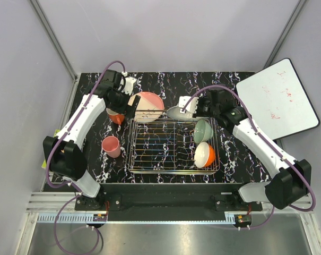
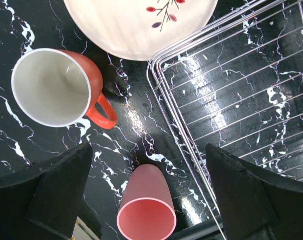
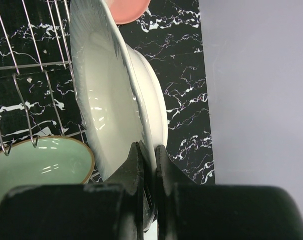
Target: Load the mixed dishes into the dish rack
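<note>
The right gripper (image 3: 148,152) is clamped on the rim of the white plate (image 3: 111,100). The plate hangs tilted nearly on edge over the far right corner of the rack (image 1: 165,151), with its hollow face toward the green bowl (image 1: 202,130) just beside it and its long axis along the far rim. The orange bowl (image 1: 205,154) stands nearer. The pink plate (image 1: 148,106) crowds the plate's left end. The left gripper (image 2: 147,150), jaws wide apart, hovers above the orange mug (image 2: 51,87) and pink mug (image 2: 146,212).

Black white-veined tabletop (image 1: 165,81); pale grey walls (image 1: 165,32); whiteboard (image 1: 277,101) with red scribbles at right.
</note>
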Controlling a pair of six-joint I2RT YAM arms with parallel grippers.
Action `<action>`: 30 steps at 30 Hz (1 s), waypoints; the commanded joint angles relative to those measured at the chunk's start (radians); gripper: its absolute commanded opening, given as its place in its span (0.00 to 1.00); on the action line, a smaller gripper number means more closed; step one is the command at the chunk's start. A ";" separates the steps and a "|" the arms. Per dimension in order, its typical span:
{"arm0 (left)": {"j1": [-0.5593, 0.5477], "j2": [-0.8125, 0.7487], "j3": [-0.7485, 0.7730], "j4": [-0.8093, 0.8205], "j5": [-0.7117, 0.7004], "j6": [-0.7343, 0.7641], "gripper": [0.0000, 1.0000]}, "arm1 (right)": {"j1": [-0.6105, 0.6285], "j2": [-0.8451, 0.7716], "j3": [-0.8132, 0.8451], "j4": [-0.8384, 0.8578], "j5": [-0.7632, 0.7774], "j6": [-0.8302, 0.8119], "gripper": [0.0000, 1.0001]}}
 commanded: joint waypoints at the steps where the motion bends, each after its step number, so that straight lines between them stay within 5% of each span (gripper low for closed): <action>1: 0.003 0.002 0.003 0.018 0.010 0.004 0.99 | 0.019 -0.018 0.006 0.075 -0.018 0.025 0.00; 22: 0.003 -0.010 -0.010 0.026 0.012 0.012 0.99 | 0.004 0.167 0.287 -0.239 -0.123 0.065 0.00; 30: 0.003 -0.019 -0.033 0.032 0.001 0.023 0.99 | -0.015 0.152 0.249 -0.251 -0.123 0.050 0.00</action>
